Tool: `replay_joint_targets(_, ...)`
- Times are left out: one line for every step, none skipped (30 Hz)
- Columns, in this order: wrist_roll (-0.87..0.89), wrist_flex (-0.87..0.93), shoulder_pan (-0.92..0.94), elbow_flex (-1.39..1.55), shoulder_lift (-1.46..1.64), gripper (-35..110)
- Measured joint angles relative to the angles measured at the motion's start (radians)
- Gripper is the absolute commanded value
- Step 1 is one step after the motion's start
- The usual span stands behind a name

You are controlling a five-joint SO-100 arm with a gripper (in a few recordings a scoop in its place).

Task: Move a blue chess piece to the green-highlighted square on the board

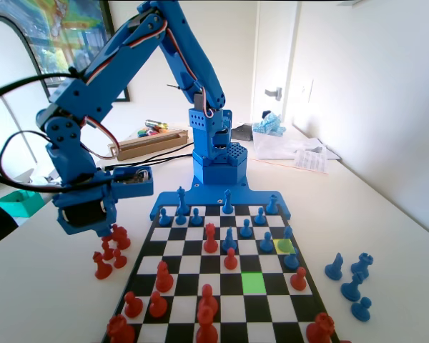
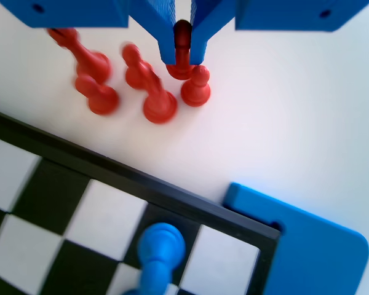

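My gripper (image 1: 106, 227) hangs off the board's left side in the fixed view, over a cluster of red pawns on the table. In the wrist view the gripper (image 2: 182, 58) is shut on a red pawn (image 2: 182, 38), which stands upright between the jaws among other red pawns (image 2: 155, 98). The green-highlighted square (image 1: 254, 282) lies bare on the board (image 1: 182, 264), right of centre. Several blue pawns stand further back, among them one (image 1: 267, 243) beside the pale yellow cell (image 1: 285, 246) and another (image 1: 292, 260) just in front of it.
Red pawns (image 1: 111, 251) stand on the table left of the board. Blue pieces (image 1: 352, 280) stand off its right side. Red pieces (image 1: 207, 304) fill the near rows. A blue piece (image 2: 160, 246) stands by the board's dark edge (image 2: 111, 178) in the wrist view.
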Motion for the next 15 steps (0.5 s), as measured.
replay_joint_targets(0.000,-0.003,0.003,0.000,-0.003,1)
replay_joint_targets(-0.003,-0.012,0.005,0.000,-0.008,1)
replay_joint_targets(-0.005,-0.014,0.005,-0.002,-0.014,1)
replay_joint_targets(-0.011,-0.012,0.005,-0.002,-0.017,1)
replay_joint_targets(-0.018,-0.006,0.005,-0.002,-0.018,1)
replay_joint_targets(-0.021,-0.008,0.005,-0.002,-0.018,1)
replay_joint_targets(-0.018,-0.021,0.005,-0.005,-0.026,1)
replay_joint_targets(-0.017,-0.026,0.005,-0.009,-0.034,1)
replay_joint_targets(-0.017,-0.029,0.005,-0.009,-0.037,1)
replay_joint_targets(-0.021,-0.032,0.005,-0.009,-0.038,1)
replay_joint_targets(-0.021,-0.032,0.005,-0.011,-0.038,1)
replay_joint_targets(-0.020,-0.037,0.005,-0.011,-0.038,1)
replay_joint_targets(-0.021,-0.038,0.005,-0.011,-0.038,1)
replay_joint_targets(-0.021,-0.046,0.005,-0.011,-0.038,1)
replay_joint_targets(-0.021,-0.060,0.005,-0.011,-0.038,2)
